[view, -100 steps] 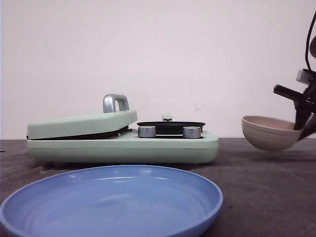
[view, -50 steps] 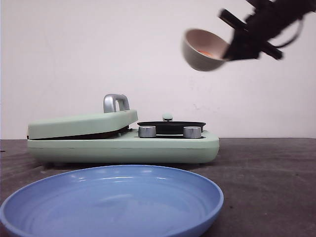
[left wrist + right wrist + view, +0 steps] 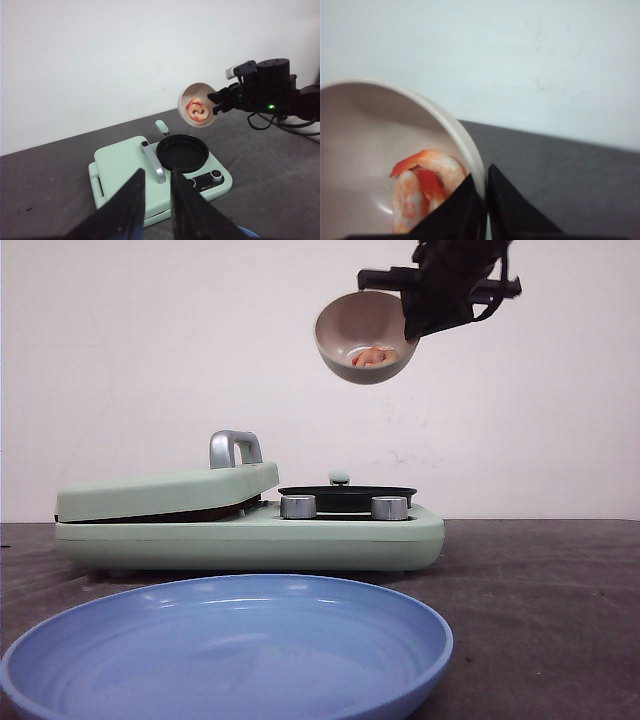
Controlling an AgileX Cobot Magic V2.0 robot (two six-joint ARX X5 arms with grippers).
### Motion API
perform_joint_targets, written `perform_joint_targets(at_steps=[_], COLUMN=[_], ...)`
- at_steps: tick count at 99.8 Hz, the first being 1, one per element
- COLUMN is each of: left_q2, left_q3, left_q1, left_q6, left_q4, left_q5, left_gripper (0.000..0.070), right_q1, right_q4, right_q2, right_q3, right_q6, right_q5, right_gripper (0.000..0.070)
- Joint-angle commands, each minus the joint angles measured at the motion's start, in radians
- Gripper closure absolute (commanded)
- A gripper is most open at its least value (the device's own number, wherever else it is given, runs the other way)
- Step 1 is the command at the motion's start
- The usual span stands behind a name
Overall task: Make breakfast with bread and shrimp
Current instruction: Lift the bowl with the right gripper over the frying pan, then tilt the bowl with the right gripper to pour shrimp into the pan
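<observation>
No legible text or labels.

Blue plate [image 3: 225, 645] before green cooker [image 3: 250, 525]

wall [image 3: 150, 360]: plain white | table [image 3: 540, 580]: dark grey, matte

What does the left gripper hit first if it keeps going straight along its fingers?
Probably the closed mint-green lid of the breakfast maker, beside its silver handle. The left gripper points down at it with nothing between; depth is uncertain.
</observation>
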Motion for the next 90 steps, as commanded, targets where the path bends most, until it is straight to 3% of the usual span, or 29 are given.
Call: perform_joint_targets(at_steps=[1, 41, 69, 90], left_q2=[0.011, 0.011, 0.011, 0.011], left_q3=[0.015, 0.015, 0.015, 0.015], left_q1=[-0.005, -0.005, -0.005, -0.005], left_q6=[0.006, 0.006, 0.006, 0.005], left_q4=[0.006, 0.003, -0.005, -0.025], left_q5=[-0.002, -0.002, -0.003, -0.003], left_gripper=[0.069, 0.069, 0.069, 0.069], right_q1=[0.013, 0.042, 0.042, 0.05], right_q4=[0.037, 0.214, 0.36, 0.39], right_q2=[0.033, 0.134, 0.183, 0.208], right_q3=[0.024, 0.024, 0.024, 0.024], right_q6=[-0.146, -0.454, -0.607, -0.715], right_q5=[0.022, 0.061, 0.076, 0.078], right_gripper=[0.0696, 0.0696, 0.0696, 0.0696])
